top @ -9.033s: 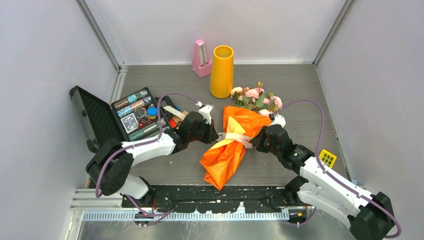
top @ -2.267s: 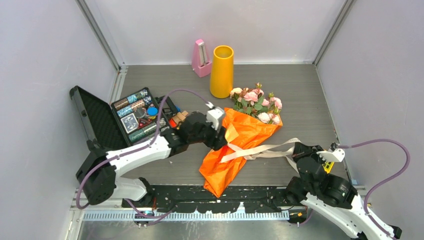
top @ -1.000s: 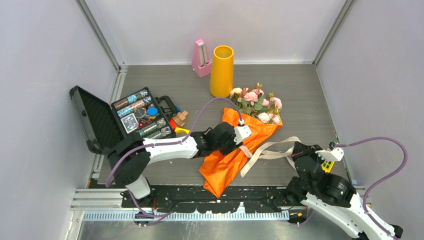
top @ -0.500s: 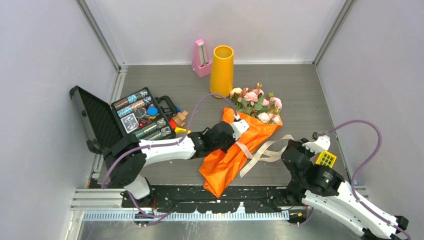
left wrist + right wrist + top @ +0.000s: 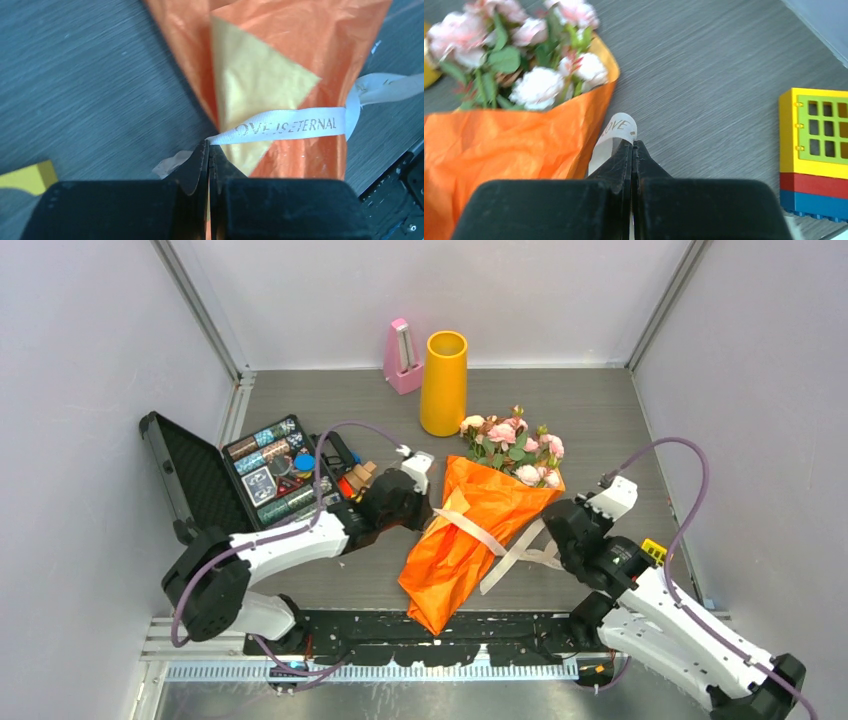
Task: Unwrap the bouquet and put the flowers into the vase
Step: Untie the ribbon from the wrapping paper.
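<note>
Both ends of the ribbon (image 5: 290, 126) pinched, bouquet (image 5: 480, 515) not yet unwrapped.
Clamped tight on the ribbon, the left gripper (image 5: 208, 150) and right gripper (image 5: 632, 145) flank the bouquet, which lies just in front of the vase (image 5: 443, 383), flowers (image 5: 512, 445) nearest it. Best to pull apart low and slowly so the loop slips off without tearing paper; the metronome (image 5: 402, 358) beside the vase and the open case (image 5: 270, 470) to its left risk a knock.

The top camera looks down from high at the near edge over the whole table (image 5: 600, 420). Both wrist cameras sit low and close, angled downward; all three share the bouquet (image 5: 470, 535).
</note>
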Action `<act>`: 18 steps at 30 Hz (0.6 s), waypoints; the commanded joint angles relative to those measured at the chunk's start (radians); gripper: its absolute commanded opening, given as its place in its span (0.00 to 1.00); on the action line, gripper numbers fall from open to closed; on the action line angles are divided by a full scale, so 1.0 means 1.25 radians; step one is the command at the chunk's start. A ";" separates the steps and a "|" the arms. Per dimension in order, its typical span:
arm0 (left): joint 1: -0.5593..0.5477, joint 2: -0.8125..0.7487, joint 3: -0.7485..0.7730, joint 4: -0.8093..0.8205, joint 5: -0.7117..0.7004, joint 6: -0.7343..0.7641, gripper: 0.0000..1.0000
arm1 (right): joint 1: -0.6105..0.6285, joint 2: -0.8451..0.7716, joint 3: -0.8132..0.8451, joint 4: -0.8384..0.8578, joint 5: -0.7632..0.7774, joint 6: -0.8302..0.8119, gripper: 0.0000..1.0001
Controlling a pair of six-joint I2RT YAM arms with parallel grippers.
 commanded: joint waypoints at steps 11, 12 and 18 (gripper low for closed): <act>0.228 -0.196 -0.214 0.022 0.034 -0.318 0.00 | -0.333 -0.029 -0.012 0.064 -0.055 0.022 0.00; 0.244 -0.203 -0.225 0.018 0.035 -0.331 0.00 | -0.333 -0.030 -0.012 0.063 -0.036 0.027 0.00; 0.320 -0.279 -0.310 0.011 0.032 -0.387 0.00 | -0.336 -0.046 -0.017 0.014 0.024 0.090 0.00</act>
